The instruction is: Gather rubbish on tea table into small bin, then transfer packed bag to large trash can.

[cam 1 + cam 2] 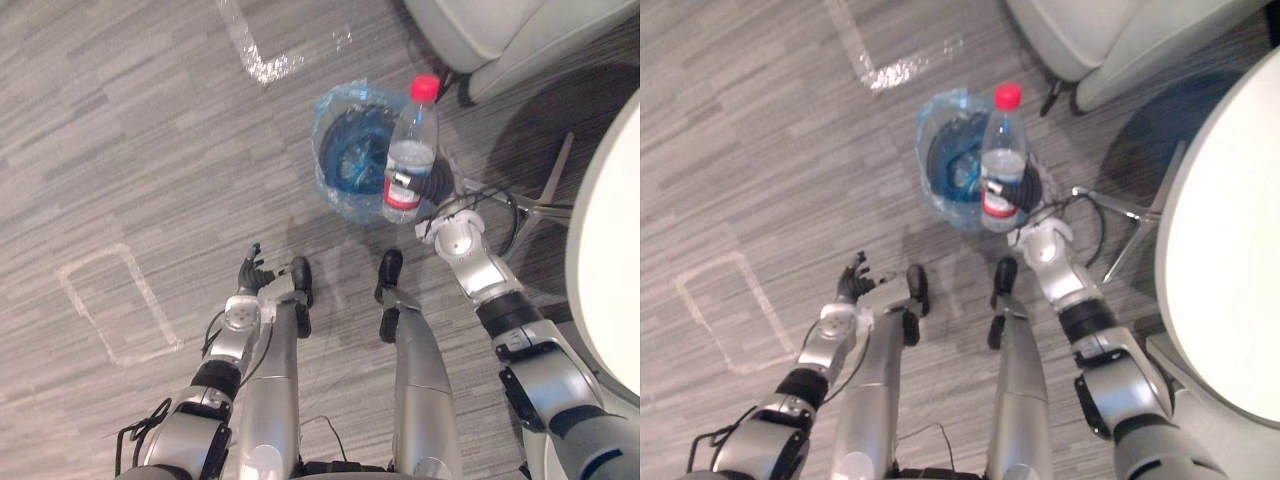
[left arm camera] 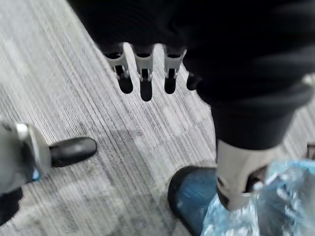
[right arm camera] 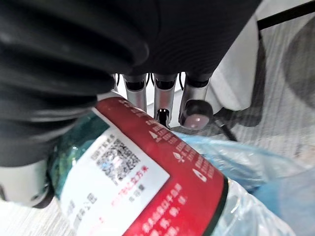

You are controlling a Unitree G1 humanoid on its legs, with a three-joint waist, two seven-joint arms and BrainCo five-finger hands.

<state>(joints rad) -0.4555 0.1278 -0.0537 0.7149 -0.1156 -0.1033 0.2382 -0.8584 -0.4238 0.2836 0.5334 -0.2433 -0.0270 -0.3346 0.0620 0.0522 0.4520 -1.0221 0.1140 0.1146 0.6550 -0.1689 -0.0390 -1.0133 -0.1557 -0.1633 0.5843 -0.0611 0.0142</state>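
Right hand [image 1: 1030, 196] clenched round red-labelled bottle [image 1: 410, 150] upright over blue-bagged small bin [image 1: 326, 112]; left hand [image 1: 255, 273] fingers relaxed.

I see the clear plastic bottle [image 1: 410, 150], with a red cap and a red-and-white label, upright in my right robot hand [image 1: 1018, 193], whose fingers curl round its lower half. It hangs at the rim of the small bin [image 1: 350, 135], a dark tub on the floor lined with a crinkled blue bag [image 1: 330, 105].
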